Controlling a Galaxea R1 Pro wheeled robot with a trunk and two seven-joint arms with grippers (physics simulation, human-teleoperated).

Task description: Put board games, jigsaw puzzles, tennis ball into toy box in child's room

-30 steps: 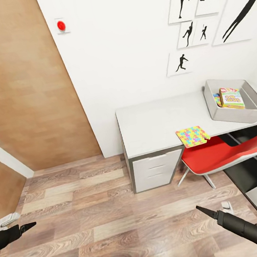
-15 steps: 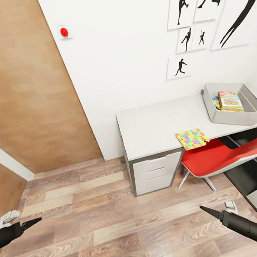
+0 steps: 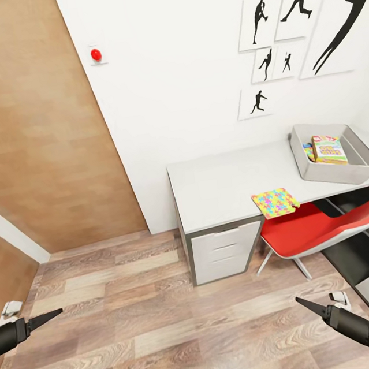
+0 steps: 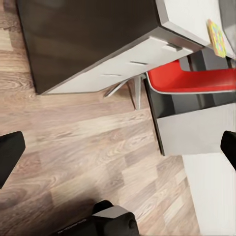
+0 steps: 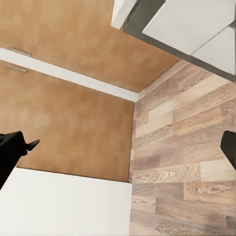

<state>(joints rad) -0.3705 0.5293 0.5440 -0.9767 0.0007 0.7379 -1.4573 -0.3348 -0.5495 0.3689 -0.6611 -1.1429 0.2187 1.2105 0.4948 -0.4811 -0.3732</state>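
You are in the child's room, facing a white wall hung with black silhouette prints (image 3: 297,24), wood plank floor (image 3: 136,307) underfoot and the light-grey table (image 3: 231,184) ahead to your right.

On that table the grey toy box (image 3: 335,175) sits toward its far right end, and it already holds the yellow-green-red SKIP-BO board game (image 3: 328,149) with a bit of blue showing beside it. One jigsaw puzzle (image 3: 275,203) lies outside the box, overhanging the table's front edge just above the red chair (image 3: 324,227).

Over the last second the whole view has slid: the table and box now sit slightly lower, and slightly less floor shows below. That is your camera tilting, not the toys moving; the puzzle keeps its place on the edge.

Both arms hang low and empty. The left gripper (image 3: 42,320) and right gripper (image 3: 310,307) each show as a single dark point in the head view, while each wrist view shows the fingertips at opposite edges, so both look spread wide.

Judging by this, the puzzle is still waiting.
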